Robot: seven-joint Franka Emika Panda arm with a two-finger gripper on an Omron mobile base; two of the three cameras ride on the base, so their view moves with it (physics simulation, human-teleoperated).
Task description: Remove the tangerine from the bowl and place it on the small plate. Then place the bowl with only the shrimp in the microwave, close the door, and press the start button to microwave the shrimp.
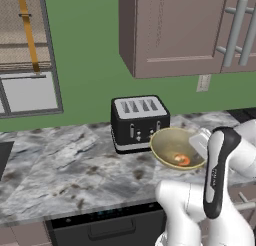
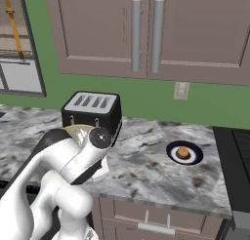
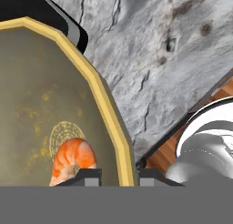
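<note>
The grey-veined marble countertop [image 1: 60, 165] runs across the scene, its front edge above a dark appliance front [image 1: 107, 227]. Brownish-mauve wall cabinets [image 2: 146, 34] with grey bar handles hang above it against a green wall [image 1: 85, 55]. A black four-slot toaster with a silver top [image 1: 139, 122] stands toward the back edge of the countertop. Just in front of the toaster and to its right, the wide shallow glossy yellowish-tan bowl [image 1: 175, 147] appears lifted and tilted rather than flat on the surface; whether any part of it touches the countertop cannot be told. The white arm's two-finger gripper [image 3: 119, 176] is clamped on the bowl's near rim: in the hand view one dark fingertip sits inside the rim and the other outside it, with the yellow rim between them. The small round plate with a dark navy-black rim and white centre [image 2: 184, 153] lies well apart from the bowl, toward the right end of the countertop, about midway between the front and back edges. The small curled orange-pink shrimp with paler bands [image 3: 73, 161] rests on the bowl's inner floor, close to the gripped rim. The small round orange-brown tangerine [image 2: 182, 152] sits on the centre of the plate.
</note>
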